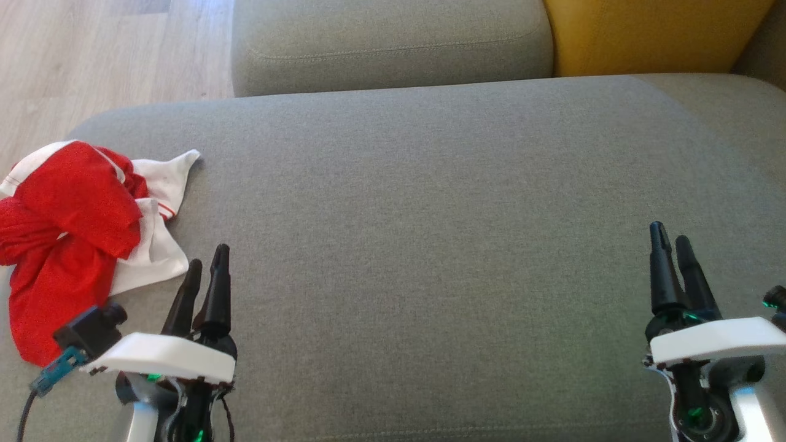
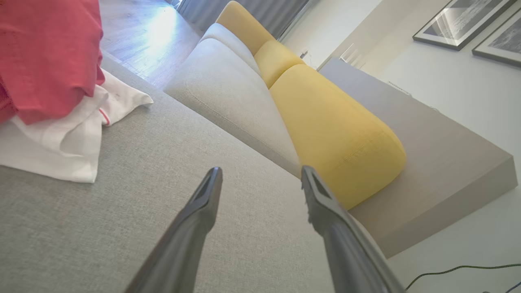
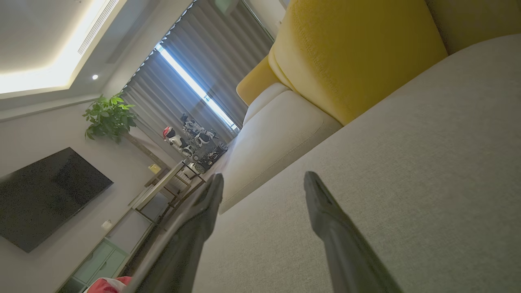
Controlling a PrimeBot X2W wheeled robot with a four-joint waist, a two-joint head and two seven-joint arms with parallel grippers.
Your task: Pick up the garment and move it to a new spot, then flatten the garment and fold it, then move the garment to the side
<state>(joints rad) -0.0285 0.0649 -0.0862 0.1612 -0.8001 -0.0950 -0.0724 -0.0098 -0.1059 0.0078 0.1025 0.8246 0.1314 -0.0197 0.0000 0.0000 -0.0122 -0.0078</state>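
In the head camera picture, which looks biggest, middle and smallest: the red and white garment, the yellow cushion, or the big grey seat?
1. grey seat, by far the largest.
2. red and white garment.
3. yellow cushion, though it is farther back and cut off at the picture's edge, so its real size is unsure.

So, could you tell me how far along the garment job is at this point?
Nothing looks done yet: the garment lies crumpled at the left end of the seat. The left gripper sits open beside it, the right gripper open and far off, both empty. Picking up, moving, flattening, folding and setting aside all remain.
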